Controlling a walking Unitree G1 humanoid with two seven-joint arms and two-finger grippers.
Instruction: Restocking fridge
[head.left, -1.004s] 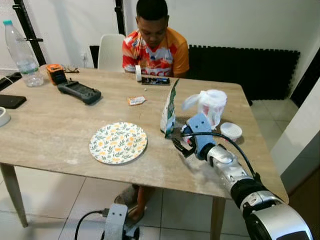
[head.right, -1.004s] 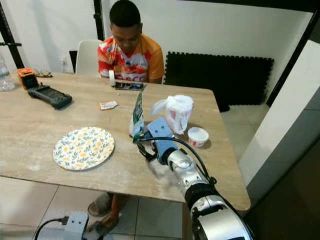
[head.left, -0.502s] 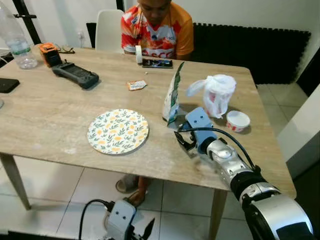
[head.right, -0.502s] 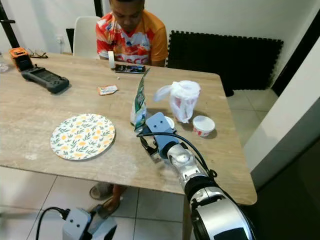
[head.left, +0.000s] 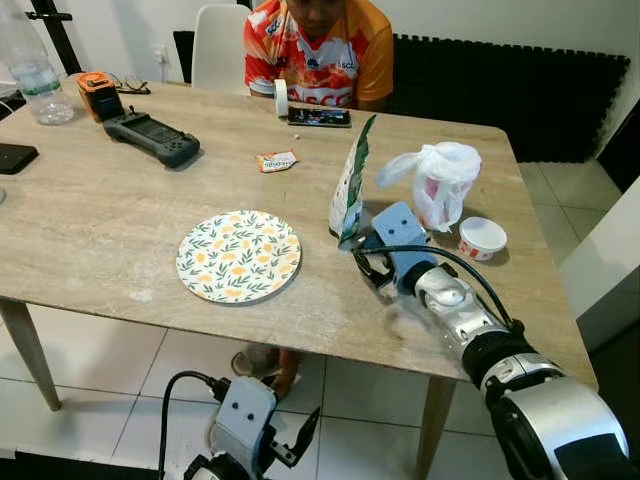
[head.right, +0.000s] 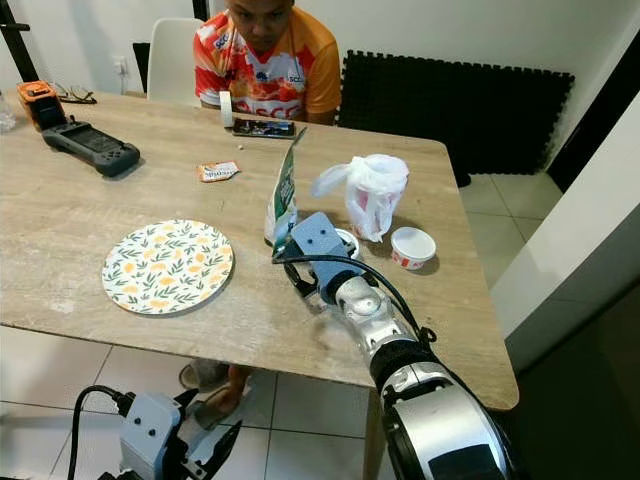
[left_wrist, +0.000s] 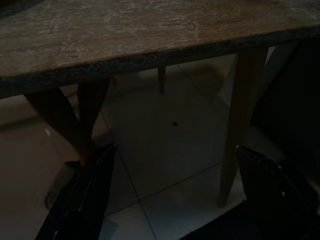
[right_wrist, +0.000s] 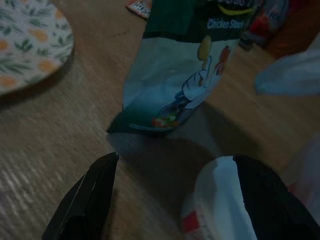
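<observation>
A green and white chicken stock pouch (head.left: 350, 190) stands upright on the wooden table (head.left: 100, 230). My right gripper (head.left: 368, 272) rests low over the table just in front of the pouch's base, and its fingers (right_wrist: 85, 200) are spread wide open with nothing held. Close to one finger is a small white cup with red print (right_wrist: 220, 200), right beside the pouch (right_wrist: 175, 85). A second white cup (head.left: 482, 237) and a knotted white plastic bag (head.left: 440, 182) sit to the right. My left gripper (left_wrist: 170, 200) hangs open below the table edge.
A flowered plate (head.left: 238, 256) lies left of the pouch. A person in an orange shirt (head.left: 320, 50) sits at the far side with a phone (head.left: 318, 117). A black handheld controller (head.left: 150, 138), a water bottle (head.left: 25, 70) and a small wrapper (head.left: 276, 160) lie further left.
The camera has come closer and tipped down, so the whole scene has shifted. My right gripper stays open by the pouch's base.
</observation>
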